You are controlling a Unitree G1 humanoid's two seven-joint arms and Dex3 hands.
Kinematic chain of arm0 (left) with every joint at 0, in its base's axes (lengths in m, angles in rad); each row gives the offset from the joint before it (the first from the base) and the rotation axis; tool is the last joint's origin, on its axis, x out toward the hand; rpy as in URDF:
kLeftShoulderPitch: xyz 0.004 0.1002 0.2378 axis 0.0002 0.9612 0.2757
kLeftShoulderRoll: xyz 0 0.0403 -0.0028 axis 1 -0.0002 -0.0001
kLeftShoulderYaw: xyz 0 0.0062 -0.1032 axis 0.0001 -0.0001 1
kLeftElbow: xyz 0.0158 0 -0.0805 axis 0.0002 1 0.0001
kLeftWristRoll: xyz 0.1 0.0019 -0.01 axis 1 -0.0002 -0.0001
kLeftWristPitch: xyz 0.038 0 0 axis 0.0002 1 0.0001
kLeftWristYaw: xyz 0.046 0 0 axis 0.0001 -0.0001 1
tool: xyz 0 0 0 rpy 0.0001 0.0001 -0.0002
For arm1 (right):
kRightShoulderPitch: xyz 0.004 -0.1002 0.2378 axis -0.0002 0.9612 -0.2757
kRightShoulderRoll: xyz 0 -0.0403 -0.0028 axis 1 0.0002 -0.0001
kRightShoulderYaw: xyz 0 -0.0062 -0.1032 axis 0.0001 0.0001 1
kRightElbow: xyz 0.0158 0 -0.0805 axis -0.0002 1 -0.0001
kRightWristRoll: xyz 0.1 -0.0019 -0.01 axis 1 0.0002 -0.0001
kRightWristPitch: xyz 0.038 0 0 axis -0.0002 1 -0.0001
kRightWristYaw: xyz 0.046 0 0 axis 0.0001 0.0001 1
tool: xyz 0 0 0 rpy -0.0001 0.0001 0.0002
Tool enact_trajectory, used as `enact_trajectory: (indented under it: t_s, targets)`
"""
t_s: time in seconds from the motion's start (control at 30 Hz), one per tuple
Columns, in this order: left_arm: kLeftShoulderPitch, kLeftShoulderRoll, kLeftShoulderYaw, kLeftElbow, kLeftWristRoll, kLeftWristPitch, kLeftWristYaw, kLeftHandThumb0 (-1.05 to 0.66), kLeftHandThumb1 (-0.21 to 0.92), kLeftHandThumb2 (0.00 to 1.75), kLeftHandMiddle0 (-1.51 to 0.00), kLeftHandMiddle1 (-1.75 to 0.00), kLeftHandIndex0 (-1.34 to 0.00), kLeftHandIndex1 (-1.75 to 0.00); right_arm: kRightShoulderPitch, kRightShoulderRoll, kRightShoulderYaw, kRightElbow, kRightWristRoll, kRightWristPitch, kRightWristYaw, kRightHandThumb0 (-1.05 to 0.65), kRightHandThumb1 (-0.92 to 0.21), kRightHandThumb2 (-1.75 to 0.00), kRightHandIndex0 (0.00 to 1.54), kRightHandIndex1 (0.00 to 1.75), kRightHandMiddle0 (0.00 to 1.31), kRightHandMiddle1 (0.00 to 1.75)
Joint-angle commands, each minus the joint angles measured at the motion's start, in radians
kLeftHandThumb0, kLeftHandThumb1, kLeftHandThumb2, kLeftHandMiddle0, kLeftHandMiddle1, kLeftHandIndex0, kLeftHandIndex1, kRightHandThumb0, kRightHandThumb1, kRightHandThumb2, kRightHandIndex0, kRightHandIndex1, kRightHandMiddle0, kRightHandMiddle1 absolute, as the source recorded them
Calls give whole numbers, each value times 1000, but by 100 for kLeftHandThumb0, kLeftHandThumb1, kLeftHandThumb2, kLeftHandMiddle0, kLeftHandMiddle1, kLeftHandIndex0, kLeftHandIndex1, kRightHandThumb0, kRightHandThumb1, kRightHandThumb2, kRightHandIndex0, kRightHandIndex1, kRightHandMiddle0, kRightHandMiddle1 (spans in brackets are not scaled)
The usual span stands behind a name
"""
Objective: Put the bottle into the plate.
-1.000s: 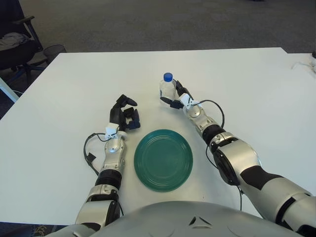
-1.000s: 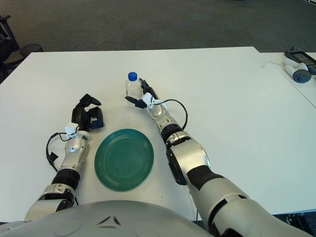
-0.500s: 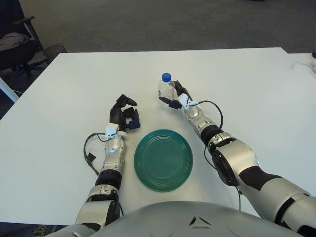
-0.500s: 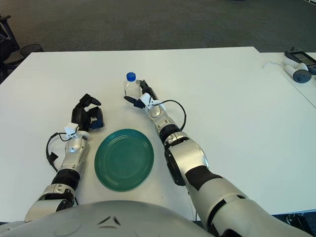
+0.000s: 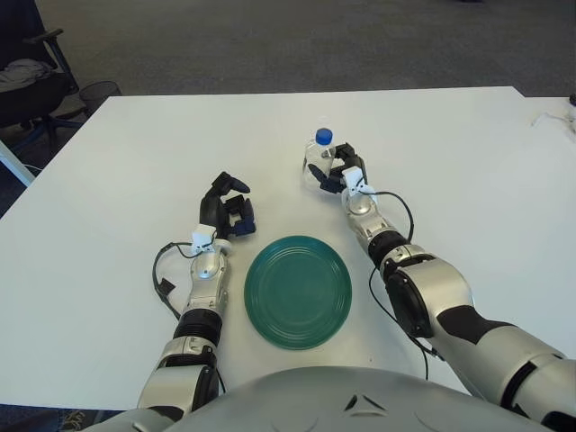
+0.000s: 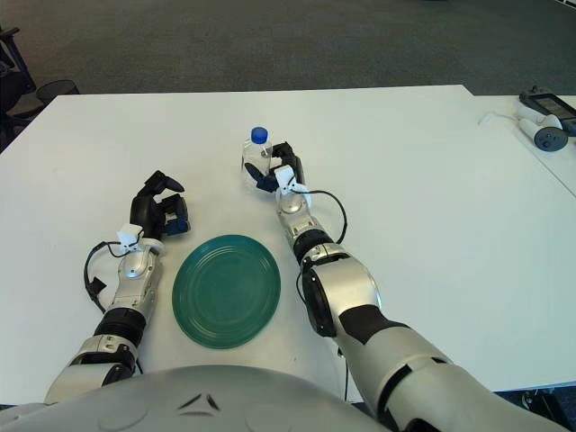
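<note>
A small clear bottle (image 5: 321,155) with a blue cap (image 5: 324,136) stands upright at the middle of the white table (image 5: 126,162). My right hand (image 5: 340,173) wraps its fingers around the bottle's lower body. The dark green plate (image 5: 298,290) lies flat nearer to me, well short of the bottle and slightly to its left. My left hand (image 5: 229,209) shows to the left of the plate, fingers curled with nothing in them.
A black office chair (image 5: 27,76) stands off the table's far left corner. White devices with a cable (image 6: 538,121) lie at the far right edge. The table's near edge runs just below the plate.
The right hand's fingers have closed around the bottle, and hand and bottle have shifted to the right. The left hand has not moved.
</note>
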Motion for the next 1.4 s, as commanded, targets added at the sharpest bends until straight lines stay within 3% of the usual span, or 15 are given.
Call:
enact_trajectory:
  t_s: [0.0, 0.3, 0.83, 1.17, 1.37]
  targets:
    - [80, -19, -6, 52, -3, 5, -11, -55, 15, 153, -129, -175, -75, -175, 50, 65, -15, 25, 19, 22, 3, -14, -33, -122, 118, 175, 97, 175]
    - [80, -19, -9, 48, 13, 14, 12, -55, 15, 153, -129, -175, -75, -175, 59, 65, -32, 27, 33, 20, 15, -10, -28, -132, 118, 175, 100, 175]
    - [79, -21, -5, 38, -1, 32, 1, -54, 15, 152, -128, -175, -75, -175, 68, 54, -38, 32, 47, 39, 38, -8, -27, -134, 116, 175, 99, 175]
    - [70, -19, -4, 54, -4, 24, -10, -54, 16, 150, -128, -175, -74, -175, 56, 13, -64, -34, 76, -26, 95, -7, -25, -138, 115, 175, 99, 175]
    - [66, -21, -5, 51, -9, 30, -19, -54, 16, 151, -128, -175, -74, -175, 74, -9, -75, -134, 112, -144, 186, -6, -26, -136, 120, 175, 100, 175]
